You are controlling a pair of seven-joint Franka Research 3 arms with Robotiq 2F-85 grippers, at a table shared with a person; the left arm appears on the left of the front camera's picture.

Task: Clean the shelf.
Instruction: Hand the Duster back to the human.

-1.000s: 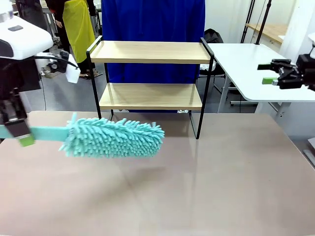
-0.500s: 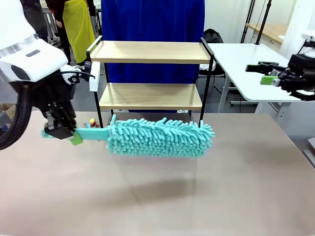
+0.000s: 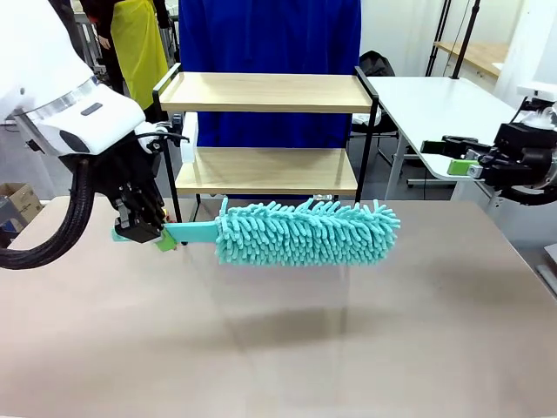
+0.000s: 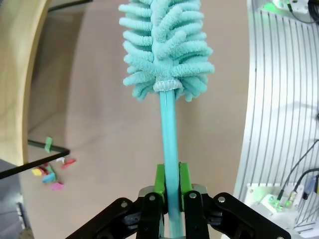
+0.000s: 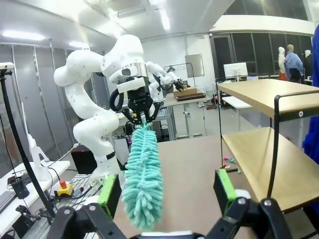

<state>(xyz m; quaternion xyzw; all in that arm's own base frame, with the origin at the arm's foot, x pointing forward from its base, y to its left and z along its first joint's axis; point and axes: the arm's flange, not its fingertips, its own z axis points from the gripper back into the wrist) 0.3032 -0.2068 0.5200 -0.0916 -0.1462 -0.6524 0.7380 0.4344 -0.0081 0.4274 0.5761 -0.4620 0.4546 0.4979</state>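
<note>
Beige tabletop [image 3: 365,331] carries the shelf [image 3: 266,131] at its far edge, centred, both boards bare. Left gripper [image 3: 144,233] is clamped on the handle of a teal duster [image 3: 305,233], held level above the table just in front of the lower board. Right gripper [image 3: 457,157] has its jaws spread wide, nothing in them, off the table's far right corner.

Front of shelf [image 3: 265,170]: a teal duster [image 3: 306,233] hangs crosswise just before the lower board, barring most of its width.
Top board: bare, open from above.
Left side: the left gripper [image 3: 139,228], clamped on the duster's handle, and its arm stand beside the shelf's left legs.
Right side: free between the shelf and the right gripper [image 3: 452,157], jaws apart, well off.
Tabletop [image 3: 287,348], near half: bare.
</note>
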